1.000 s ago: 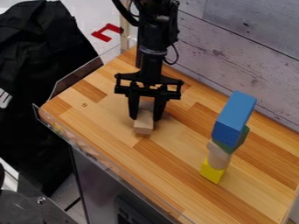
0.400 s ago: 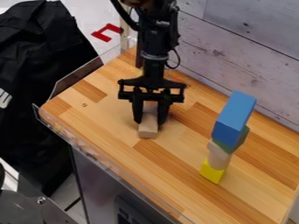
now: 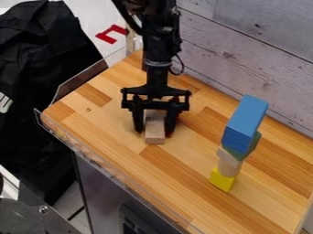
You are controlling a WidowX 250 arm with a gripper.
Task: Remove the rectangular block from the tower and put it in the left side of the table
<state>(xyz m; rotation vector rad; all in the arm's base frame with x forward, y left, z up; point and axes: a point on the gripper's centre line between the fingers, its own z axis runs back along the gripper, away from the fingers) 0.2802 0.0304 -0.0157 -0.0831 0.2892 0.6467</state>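
We see the gripper with fingers wide, at both sides of the rectangular block, which lies on the left side of the table. We think this spread serves to free it there, safely apart from the tower.

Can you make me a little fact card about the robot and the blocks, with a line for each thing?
Loose block: rectangular wooden block, lying on the table
Gripper: down low, open, one finger on each side of the wooden block
Tower, top to bottom: blue rectangular block, green block, pale piece, yellow block
Tower's place: right of the gripper in the picture
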